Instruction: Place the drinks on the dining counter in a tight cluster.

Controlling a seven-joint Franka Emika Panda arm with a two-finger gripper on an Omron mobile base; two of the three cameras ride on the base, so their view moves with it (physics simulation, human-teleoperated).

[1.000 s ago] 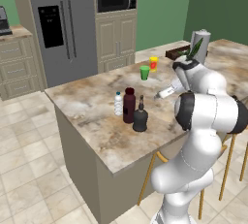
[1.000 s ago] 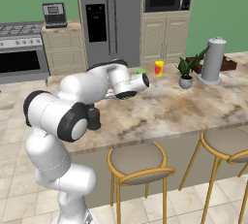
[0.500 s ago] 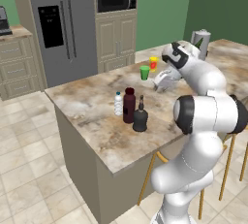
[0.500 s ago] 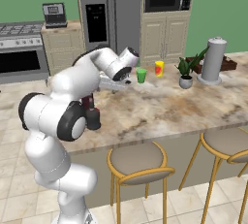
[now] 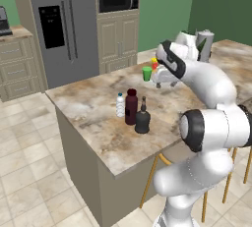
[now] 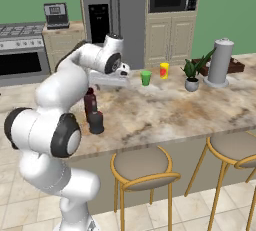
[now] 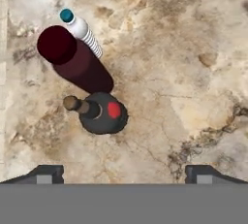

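A green cup (image 5: pixel 146 73) stands beside a yellow-and-red cup (image 6: pixel 164 70), near a potted plant (image 6: pixel 192 72).

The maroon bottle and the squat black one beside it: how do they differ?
The maroon bottle is taller than the black bottle. The maroon bottle is a plain straight cylinder; the black bottle has a wide round body and a thin neck. The black bottle carries a red spot; the maroon bottle doesn't. Both stand upright, close together, on the dining counter.

I see open dining counter (image 5: pixel 93 108) all around the water bottle (image 5: pixel 120 105), maroon bottle (image 5: pixel 131 106) and black bottle (image 5: pixel 142 118), huddled touching.
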